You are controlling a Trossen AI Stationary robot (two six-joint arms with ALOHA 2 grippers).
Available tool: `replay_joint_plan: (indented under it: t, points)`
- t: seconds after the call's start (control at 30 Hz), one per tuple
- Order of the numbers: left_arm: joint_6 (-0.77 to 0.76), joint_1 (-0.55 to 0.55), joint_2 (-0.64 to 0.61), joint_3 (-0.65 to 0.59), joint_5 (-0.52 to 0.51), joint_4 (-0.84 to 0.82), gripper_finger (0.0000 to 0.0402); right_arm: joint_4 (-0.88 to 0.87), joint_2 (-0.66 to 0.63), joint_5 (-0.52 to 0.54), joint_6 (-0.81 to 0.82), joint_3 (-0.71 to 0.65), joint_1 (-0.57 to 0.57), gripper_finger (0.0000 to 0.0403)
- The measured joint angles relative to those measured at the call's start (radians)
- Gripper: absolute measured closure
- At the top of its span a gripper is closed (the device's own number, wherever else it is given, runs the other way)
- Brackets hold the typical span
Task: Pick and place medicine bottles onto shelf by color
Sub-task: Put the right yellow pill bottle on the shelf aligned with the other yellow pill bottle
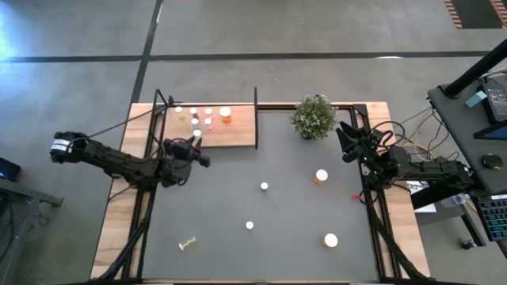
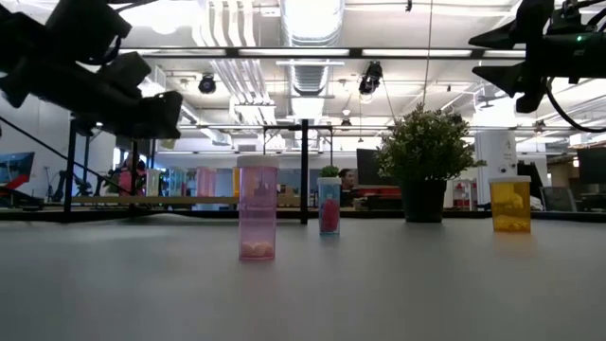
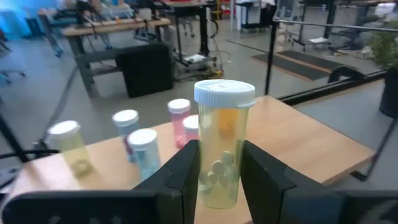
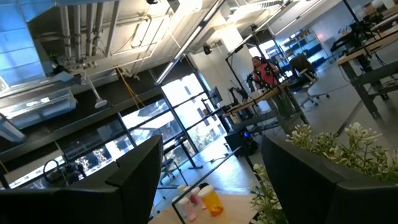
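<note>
A yellow-green bottle (image 3: pixel 222 146) is grasped upright between the fingers of the left tool (image 1: pixel 195 150), held at the front edge of the shelf (image 1: pixel 238 131), which is set at the bench's far left corner. Other small bottles (image 1: pixel 207 117) are lined along the shelf's far part. The right tool (image 1: pixel 346 140) is held released above the bench's far right corner, beside a potted plant (image 1: pixel 314 116). More bottles (image 1: pixel 322 176) are scattered across the dark grey bench (image 1: pixel 293 237). A workshop with exposed ducts is seen behind.
</note>
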Motion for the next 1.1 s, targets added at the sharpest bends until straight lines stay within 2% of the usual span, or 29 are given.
replay_joint_plan:
  t: [0.23, 0.43, 0.6, 0.7, 0.93, 1.1]
  points:
    - [-0.034, -0.029, 0.002, -0.050, -0.123, 0.002, 0.0317, 0.000, 0.000, 0.000, 0.000, 0.000, 0.000, 0.0142]
    - [-0.261, -0.029, 0.002, -0.122, -0.128, 0.001, 0.0317, 0.000, 0.000, 0.000, 0.000, 0.000, 0.000, 0.0142]
    - [-0.234, -0.029, 0.002, -0.151, -0.133, 0.000, 0.0317, 0.000, 0.000, 0.000, 0.000, 0.000, 0.000, 0.0142]
    - [-0.268, -0.029, 0.013, -0.163, -0.145, 0.002, 0.0317, 0.000, 0.000, 0.000, 0.000, 0.000, 0.000, 0.0142]
    - [-0.430, -0.028, 0.127, -0.170, -0.157, 0.002, 0.0317, 0.000, 0.000, 0.000, 0.000, 0.000, 0.000, 0.0142]
    - [-0.448, -0.028, 0.248, -0.160, -0.168, 0.048, 0.0317, 0.000, 0.000, 0.000, 0.000, 0.000, 0.000, 0.0142]
